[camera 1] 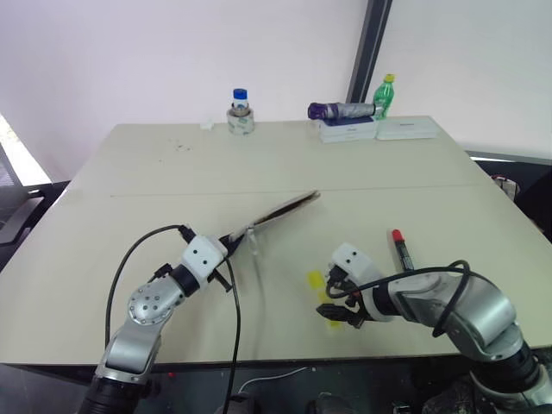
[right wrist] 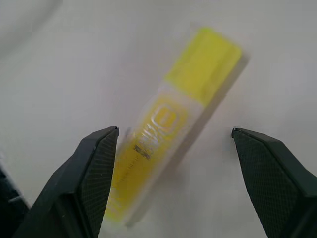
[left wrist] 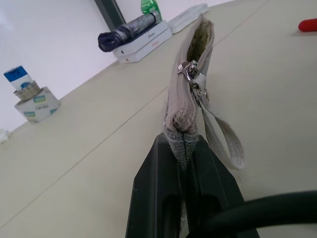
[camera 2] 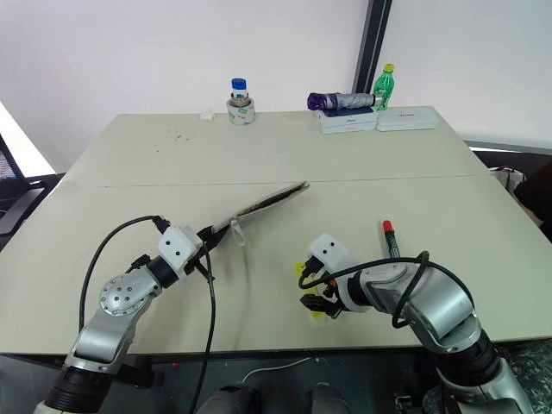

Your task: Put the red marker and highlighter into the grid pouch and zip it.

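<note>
Beige and matte, the bench (camera 1: 285, 164) stood against a pale wall, with the grid pouch (camera 1: 278, 212) serving as the reference landmark.

Nearest the robot, to the right of the pouch and closer to the front edge, the right gripper (camera 1: 332, 297) pointed down at the bench with its fingers (right wrist: 96, 163) spread wide. The highlighter (right wrist: 171, 124) lay flat between them, touching neither pad as far as could be seen. It rested on the bench, not lifted.

Left of that, the left gripper (camera 1: 226, 246) was clamped on the near end of the pouch, holding it raised and tilted off the bench. The zipper pull (left wrist: 194, 77) sat near the gripped end, and the mouth stood open beyond it.

To the right of the pouch, beyond the highlighter, the red marker (camera 1: 402, 248) lay on the bench, well apart from both grippers.

Far beyond the pouch, at the back edge, stood a small jar with a blue cap (camera 1: 240, 110), white boxes (camera 1: 371, 129) carrying a folded umbrella (camera 1: 341, 110), and a green bottle (camera 1: 385, 93).

Status: pouch open and presented. Neither pen was inside. Remaining, by judgement: grasp and insert the highlighter, insert the marker, close the zipper.
</note>
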Controlling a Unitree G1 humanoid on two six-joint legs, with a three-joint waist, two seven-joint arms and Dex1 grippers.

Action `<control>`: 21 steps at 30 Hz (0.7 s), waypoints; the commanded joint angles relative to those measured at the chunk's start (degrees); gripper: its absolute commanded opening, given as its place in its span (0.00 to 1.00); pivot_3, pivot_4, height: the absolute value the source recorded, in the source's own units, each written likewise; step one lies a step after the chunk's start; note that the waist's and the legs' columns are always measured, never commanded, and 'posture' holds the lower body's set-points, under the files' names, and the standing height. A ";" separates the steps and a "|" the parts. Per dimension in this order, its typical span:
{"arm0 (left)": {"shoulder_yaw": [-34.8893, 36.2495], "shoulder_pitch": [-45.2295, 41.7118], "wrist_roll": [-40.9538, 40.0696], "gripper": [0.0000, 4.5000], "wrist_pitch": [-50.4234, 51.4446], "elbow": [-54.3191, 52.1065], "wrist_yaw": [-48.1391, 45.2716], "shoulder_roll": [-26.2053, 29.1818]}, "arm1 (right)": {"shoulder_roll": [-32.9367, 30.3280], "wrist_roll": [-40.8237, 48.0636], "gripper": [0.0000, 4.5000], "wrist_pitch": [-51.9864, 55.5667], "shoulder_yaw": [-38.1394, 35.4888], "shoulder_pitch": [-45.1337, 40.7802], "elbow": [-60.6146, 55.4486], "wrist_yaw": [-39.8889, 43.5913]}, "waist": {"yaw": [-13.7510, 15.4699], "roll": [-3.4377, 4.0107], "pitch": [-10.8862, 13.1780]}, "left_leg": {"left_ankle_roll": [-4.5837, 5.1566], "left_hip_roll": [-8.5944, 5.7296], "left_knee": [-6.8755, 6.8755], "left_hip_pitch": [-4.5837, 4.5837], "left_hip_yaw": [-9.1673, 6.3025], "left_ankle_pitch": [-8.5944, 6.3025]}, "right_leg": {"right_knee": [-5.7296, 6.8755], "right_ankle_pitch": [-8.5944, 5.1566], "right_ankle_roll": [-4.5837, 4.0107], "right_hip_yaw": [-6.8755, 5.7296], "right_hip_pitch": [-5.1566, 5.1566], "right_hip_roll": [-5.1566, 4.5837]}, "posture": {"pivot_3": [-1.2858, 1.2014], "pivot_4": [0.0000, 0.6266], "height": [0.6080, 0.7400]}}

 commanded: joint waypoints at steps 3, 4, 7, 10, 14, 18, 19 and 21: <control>1.03 -0.25 -1.25 0.00 -1.50 -1.19 -0.19 0.08 | -0.93 -1.32 0.72 0.61 2.00 -0.53 -0.59 -2.90 | -0.02 -0.04 -0.03 | 0.00 0.00 0.00 0.06 0.00 0.00 | 0.00 0.00 0.00 -0.01 0.08 0.00 | 0.52 0.24 1.00; 1.04 -0.12 -1.29 0.00 -1.48 -1.30 -0.17 0.09 | -2.04 -1.48 0.65 0.01 2.38 -0.72 -0.43 -2.85 | -0.02 -0.04 -0.03 | 0.00 0.00 0.00 0.07 0.00 0.00 | 0.00 0.00 0.00 -0.01 0.09 0.00 | 0.52 0.24 1.00; 1.05 0.08 -1.48 0.00 -1.41 -1.48 -0.16 0.12 | -5.74 -2.06 0.32 -2.93 2.98 -1.54 0.77 -1.94 | 0.09 -0.04 -0.03 | 0.01 -0.01 0.01 0.07 0.00 -0.01 | -0.01 0.00 0.00 -0.03 0.11 -0.01 | 0.52 0.24 1.00; 1.08 -0.02 -1.57 0.00 -1.40 -1.41 -0.18 0.13 | -9.46 -2.63 0.19 -9.51 2.88 -2.05 2.00 0.95 | 0.07 -0.04 -0.03 | 0.03 -0.01 0.02 0.07 0.00 -0.02 | -0.03 0.00 0.00 -0.04 0.13 -0.02 | 0.52 0.24 1.00; 1.05 -0.68 -1.57 0.00 -1.60 -0.78 -0.35 0.20 | -17.56 -8.14 0.19 -36.21 2.02 -0.44 2.61 11.17 | -0.01 -0.03 -0.01 | 0.05 -0.02 0.01 0.06 0.00 -0.03 | -0.04 0.00 0.01 -0.06 0.11 -0.01 | 0.52 0.24 1.00; -0.16 -0.92 -0.32 0.00 -3.19 -0.07 -1.28 0.76 | -19.42 -5.84 0.19 -38.12 -2.66 -2.98 8.25 16.48 | -0.06 -0.04 -0.01 | 0.05 0.00 0.01 0.07 0.00 -0.02 | -0.05 0.00 0.01 -0.08 0.14 0.01 | 0.52 0.24 1.00; -0.45 -0.94 0.11 0.00 -3.73 0.12 -1.33 0.79 | -19.11 -4.81 0.19 -36.98 -3.64 -3.95 9.27 17.17 | -0.03 -0.04 -0.01 | 0.04 0.01 0.01 0.07 0.00 -0.02 | -0.05 0.00 0.01 -0.08 0.14 0.01 | 0.52 0.24 1.00; -0.84 -1.15 0.62 0.00 -4.43 0.48 -1.27 0.63 | -18.07 -3.33 0.19 -35.29 -4.88 -5.72 10.83 17.94 | 0.01 -0.04 -0.01 | 0.04 0.00 0.02 0.07 0.00 -0.02 | -0.05 0.00 0.01 -0.07 0.14 0.00 | 0.52 0.24 1.00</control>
